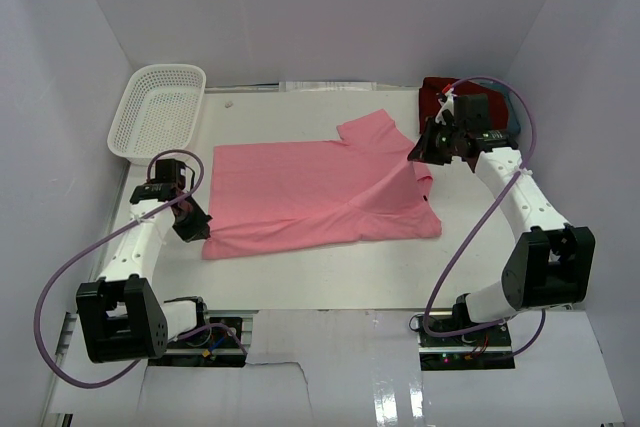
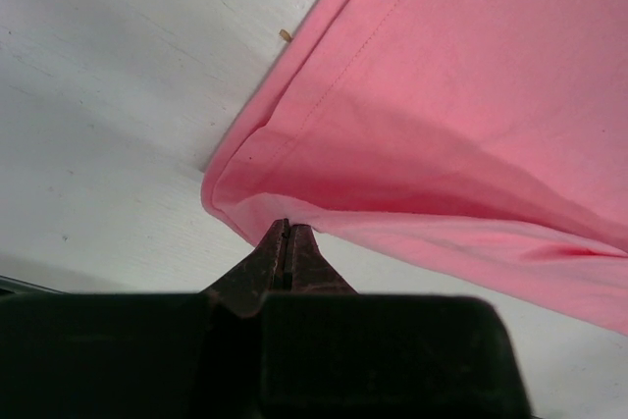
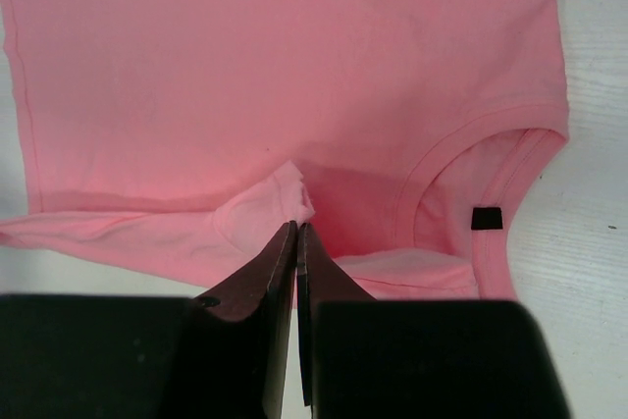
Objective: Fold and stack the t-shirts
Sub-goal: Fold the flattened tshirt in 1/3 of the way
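Closed tight, the left pincer point(image 2: 287, 228) nips only the hem corner point(image 2: 228, 195) of the pink t-shirt point(image 1: 300, 192) spread on the desk point(image 1: 330, 282), the right pincer point(image 3: 296, 233) likewise clamped on a lifted tuck near the collar point(image 3: 461, 159); I judge either thin bite could slip under tension, collapsing the fold.
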Controlling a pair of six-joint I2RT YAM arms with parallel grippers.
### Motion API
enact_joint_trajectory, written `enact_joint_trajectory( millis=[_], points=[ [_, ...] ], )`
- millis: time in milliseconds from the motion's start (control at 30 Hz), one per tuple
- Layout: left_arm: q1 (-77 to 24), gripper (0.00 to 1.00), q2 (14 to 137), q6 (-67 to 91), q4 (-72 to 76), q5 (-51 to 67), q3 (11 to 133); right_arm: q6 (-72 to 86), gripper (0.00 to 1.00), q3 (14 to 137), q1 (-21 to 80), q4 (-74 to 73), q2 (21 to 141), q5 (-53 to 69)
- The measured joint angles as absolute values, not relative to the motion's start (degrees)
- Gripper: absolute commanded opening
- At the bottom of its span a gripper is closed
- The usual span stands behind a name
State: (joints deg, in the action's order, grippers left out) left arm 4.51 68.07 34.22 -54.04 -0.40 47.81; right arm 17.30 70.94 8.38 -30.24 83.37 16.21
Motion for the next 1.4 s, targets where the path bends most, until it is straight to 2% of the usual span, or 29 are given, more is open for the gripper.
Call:
enact_joint_trajectory(
  millis=[367,400,433,467,500,533,567,633,667,900,1033,1167,1267,1300,1333,1367,1400],
  points=[
    [4.9,0.00,71.6,33.5,-51.1,-0.4,47.8,17.3,0.09,71.3,8.4,-28.8,86.2,16.3],
    [4.9,0.00,71.9,33.4,-50.8,-0.4,47.8,17.3,0.13,71.7,8.4,-28.7,86.5,16.3],
    [5.0,0.03,72.1,33.4,-50.5,-0.1,47.8,17.3,0.29,72.2,8.4,-28.5,87.1,16.3],
    [5.1,0.07,72.3,33.3,-50.3,0.1,47.8,17.6,0.40,72.9,8.4,-28.5,87.6,16.4],
    [5.1,0.14,72.8,32.9,-50.0,0.7,47.9,17.7,0.52,73.8,8.4,-28.4,88.2,16.4],
    [5.2,0.36,73.1,32.6,-49.8,1.0,48.0,17.7,0.58,74.5,8.4,-28.2,88.7,16.3],
    [5.3,0.95,73.7,32.1,-49.6,1.3,48.3,17.7,0.66,75.0,8.4,-27.9,89.0,16.1],
    [5.3,0.98,74.1,31.8,-49.2,1.5,49.0,17.5,0.87,75.4,8.4,-27.5,89.0,15.4],
    [5.4,0.98,74.0,32.0,-49.2,1.3,49.5,18.0,0.88,75.4,8.9,-27.1,88.8,14.0],
    [5.5,0.98,67.5,31.4,-48.8,-1.9,54.8,16.8,0.86,73.1,12.4,-27.8,82.7,6.4],
    [5.5,0.98,64.9,28.7,-48.8,2.7,58.1,15.9,0.85,67.5,14.7,-30.9,79.0,2.5],
    [5.5,0.98,70.1,26.3,-47.9,8.9,58.1,15.9,0.82,60.8,15.2,-34.5,78.6,-1.0],
    [5.5,0.98,74.8,25.4,-47.9,12.5,57.5,15.8,0.63,58.2,15.1,-36.6,78.6,-2.9],
    [5.5,0.98,76.2,25.3,-47.7,13.5,57.6,15.8,0.47,58.0,15.1,-37.1,78.6,-3.3],
    [5.4,0.98,77.2,25.3,-47.7,14.3,57.9,15.6,0.39,58.1,15.1,-37.1,78.6,-3.6],
    [5.3,0.98,78.3,25.3,-47.5,15.1,58.4,15.6,0.31,58.1,15.2,-37.1,78.5,-3.7],
    [5.1,0.98,79.3,25.3,-47.5,15.8,59.2,15.7,0.29,58.3,15.2,-37.1,78.6,-3.9]
  ],
)
